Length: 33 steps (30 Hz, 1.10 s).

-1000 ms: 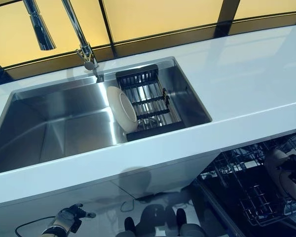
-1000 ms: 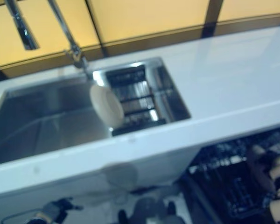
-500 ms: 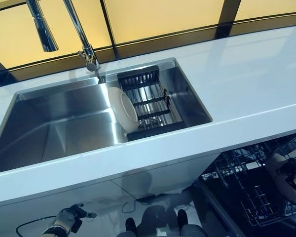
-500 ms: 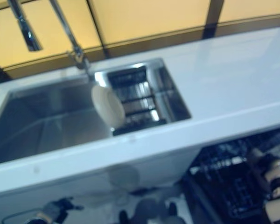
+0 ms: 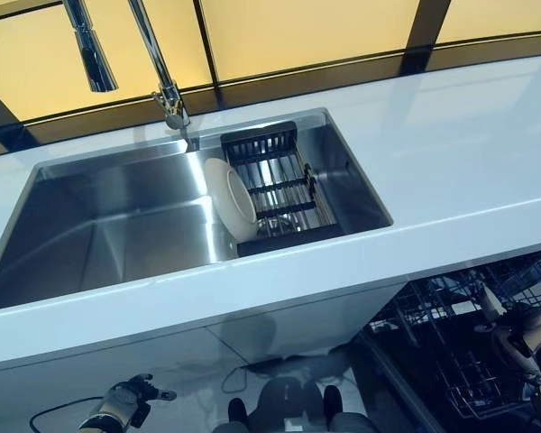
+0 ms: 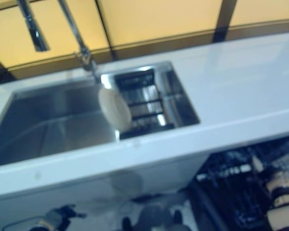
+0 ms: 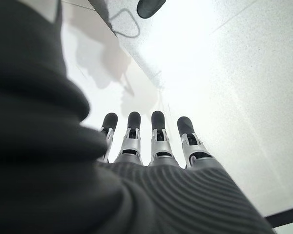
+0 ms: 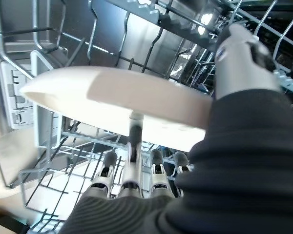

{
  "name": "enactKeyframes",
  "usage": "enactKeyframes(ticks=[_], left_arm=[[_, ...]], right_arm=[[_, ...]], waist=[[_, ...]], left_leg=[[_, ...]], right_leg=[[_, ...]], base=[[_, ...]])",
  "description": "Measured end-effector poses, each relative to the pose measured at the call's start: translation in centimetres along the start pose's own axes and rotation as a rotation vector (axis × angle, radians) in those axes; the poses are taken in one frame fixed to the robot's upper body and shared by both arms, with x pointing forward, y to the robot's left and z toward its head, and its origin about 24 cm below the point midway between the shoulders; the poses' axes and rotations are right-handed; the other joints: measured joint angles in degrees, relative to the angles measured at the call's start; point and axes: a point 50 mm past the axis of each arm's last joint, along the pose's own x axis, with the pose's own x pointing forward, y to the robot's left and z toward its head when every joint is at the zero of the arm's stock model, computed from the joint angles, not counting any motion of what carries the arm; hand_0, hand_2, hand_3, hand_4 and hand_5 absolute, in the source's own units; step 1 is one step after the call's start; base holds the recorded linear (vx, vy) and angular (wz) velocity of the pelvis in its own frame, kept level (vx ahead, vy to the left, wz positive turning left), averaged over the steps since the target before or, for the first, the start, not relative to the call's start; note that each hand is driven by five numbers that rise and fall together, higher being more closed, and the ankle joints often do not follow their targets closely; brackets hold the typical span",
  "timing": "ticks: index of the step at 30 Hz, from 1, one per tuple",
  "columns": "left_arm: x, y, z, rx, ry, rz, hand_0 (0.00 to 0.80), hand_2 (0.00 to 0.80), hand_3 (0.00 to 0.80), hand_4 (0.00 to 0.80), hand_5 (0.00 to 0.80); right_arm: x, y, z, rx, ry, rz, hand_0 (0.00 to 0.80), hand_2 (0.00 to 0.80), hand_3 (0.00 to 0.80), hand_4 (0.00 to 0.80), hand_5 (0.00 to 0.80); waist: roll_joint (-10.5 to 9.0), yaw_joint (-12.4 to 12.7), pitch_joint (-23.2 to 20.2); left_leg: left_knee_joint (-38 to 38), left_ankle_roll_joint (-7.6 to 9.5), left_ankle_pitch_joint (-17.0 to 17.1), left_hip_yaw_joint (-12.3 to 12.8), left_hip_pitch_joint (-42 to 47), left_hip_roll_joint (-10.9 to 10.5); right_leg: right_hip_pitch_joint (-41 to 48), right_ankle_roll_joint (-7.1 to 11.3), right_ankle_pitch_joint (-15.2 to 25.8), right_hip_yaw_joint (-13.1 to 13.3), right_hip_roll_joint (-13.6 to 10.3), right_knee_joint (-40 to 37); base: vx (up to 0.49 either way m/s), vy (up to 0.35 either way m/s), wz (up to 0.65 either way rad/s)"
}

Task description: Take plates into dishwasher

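My right hand is down in the open dishwasher's wire rack at the lower right. It is letting go of a white plate. That plate stands among the rack's tines. A second white plate stands on edge at the left end of a black drying rack inside the steel sink. My left hand hangs low in front of the cabinet with its fingers straight and nothing in it.
A tall chrome faucet rises behind the sink. The white counter runs to the right above the dishwasher. White cabinet fronts stand below the sink.
My right hand has sunk a little lower into the dishwasher rack with the plate, so less of the plate shows from above. The head view has shifted slightly. The left hand has stayed put.
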Motion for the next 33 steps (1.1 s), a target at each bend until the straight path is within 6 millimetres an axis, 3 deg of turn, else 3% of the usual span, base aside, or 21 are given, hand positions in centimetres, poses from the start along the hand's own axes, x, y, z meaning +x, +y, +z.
enactKeyframes(ticks=[5,9,13,18,23,26,33], left_arm=[[0.0,-0.1,-0.2,-0.001,0.004,-0.002,0.000,0.000,0.000,0.000,0.000],[0.0,-0.1,-0.2,-0.002,-0.001,-0.002,0.000,0.000,0.000,0.000,0.000],[0.0,0.2,-0.8,-0.006,0.013,0.003,0.000,0.000,0.000,0.000,0.000],[-0.1,0.3,-2.2,-0.023,0.054,-0.001,0.000,0.000,0.000,0.000,0.000],[-0.2,0.2,-3.0,-0.021,0.067,-0.006,0.000,0.000,0.000,0.000,0.000],[-0.2,0.0,-3.4,-0.021,0.080,-0.009,0.000,0.000,0.000,0.000,0.000],[-0.2,-0.3,-3.7,-0.017,0.094,0.004,0.000,0.000,0.000,0.000,0.000]], right_arm=[[-0.2,-0.7,-1.0,0.032,0.015,-0.019,0.000,0.000,0.000,0.000,0.000],[-0.8,-3.0,-2.5,0.048,0.042,-0.077,0.000,0.000,0.000,0.000,0.000],[-1.8,-6.2,-3.6,0.083,0.050,-0.153,0.000,0.000,0.000,0.000,0.000],[-4.7,-12.2,-6.9,0.126,0.118,-0.284,0.000,0.000,0.000,0.000,0.000],[-7.4,-16.2,-8.9,0.155,0.164,-0.401,0.000,0.000,0.000,0.000,0.000],[-9.2,-18.7,-9.0,0.167,0.155,-0.480,0.000,0.000,0.000,0.000,0.000],[-16.1,-26.3,-5.3,0.251,-0.029,-0.866,0.000,0.000,0.000,0.000,0.000]], waist=[[-1.99,-0.1,-0.3],[-3.54,-0.5,-0.8],[-4.52,-1.8,-1.1],[-5.30,-3.1,-1.4],[-6.16,-3.6,-2.2],[-6.51,-4.1,-2.9],[-6.03,-4.4,-3.5]], left_leg=[[-0.1,0.13,-0.3,0.5,0.9,0.1],[-0.2,0.11,-0.3,0.8,0.9,0.1],[-0.2,0.10,-0.3,1.2,1.1,0.1],[-0.2,-0.03,-0.8,2.1,2.3,0.2],[-0.2,-0.15,-1.0,2.8,2.9,0.5],[-0.2,-0.17,-1.0,2.8,2.8,0.5],[-0.2,-0.16,-1.0,2.7,2.8,0.4]], right_leg=[[0.6,0.08,-0.1,0.3,0.1,-0.1],[0.5,0.09,-0.1,0.6,0.1,-0.1],[0.5,0.10,0.0,1.1,0.1,0.0],[1.3,0.12,-0.1,1.8,0.3,-0.1],[1.3,0.10,-0.1,2.6,0.5,-0.1],[1.3,0.09,-0.1,2.7,0.5,-0.1],[1.4,0.10,-0.1,2.3,0.5,-0.1]], base=[[0.048,0.029,-0.04],[0.038,0.036,-0.03],[0.040,0.041,-0.06],[0.033,0.034,-0.07],[0.017,0.017,-0.08],[0.000,0.000,0.00],[0.000,0.000,0.00]])
